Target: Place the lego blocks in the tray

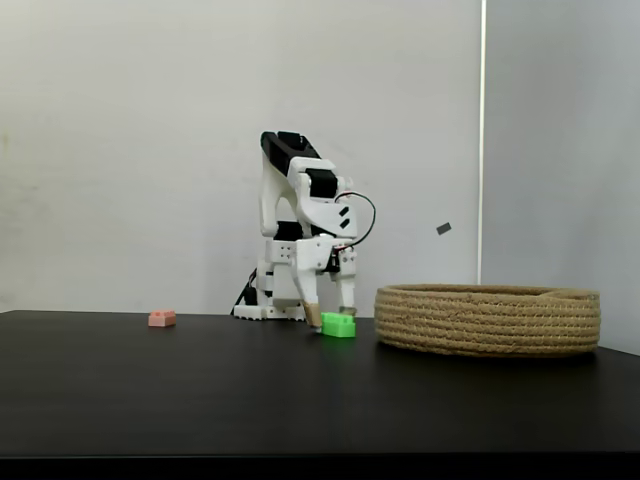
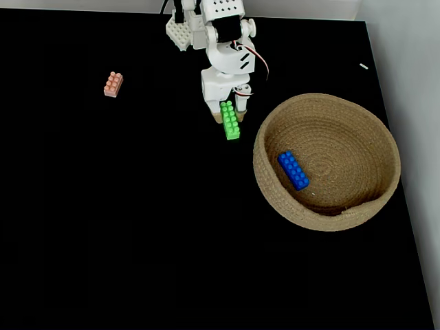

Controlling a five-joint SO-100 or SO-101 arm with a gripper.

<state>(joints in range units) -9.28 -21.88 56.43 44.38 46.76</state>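
Roughly a third done: blue brick point(image 2: 293, 170) lies inside the tray point(image 2: 385, 134), left of its centre in the top-down fixed view. Green brick point(image 2: 230, 119) is on the black table point(image 2: 103, 227), just left of the tray rim, with the gripper point(image 1: 333, 316) down over its far end; fingers straddle it, one on each side. Whether they're pinching or just bracketing it, I can't tell. Pink brick point(image 2: 113, 84) sits untouched, well apart at far left. Left to do: green, then pink. No readable brands, labels or writing anywhere.
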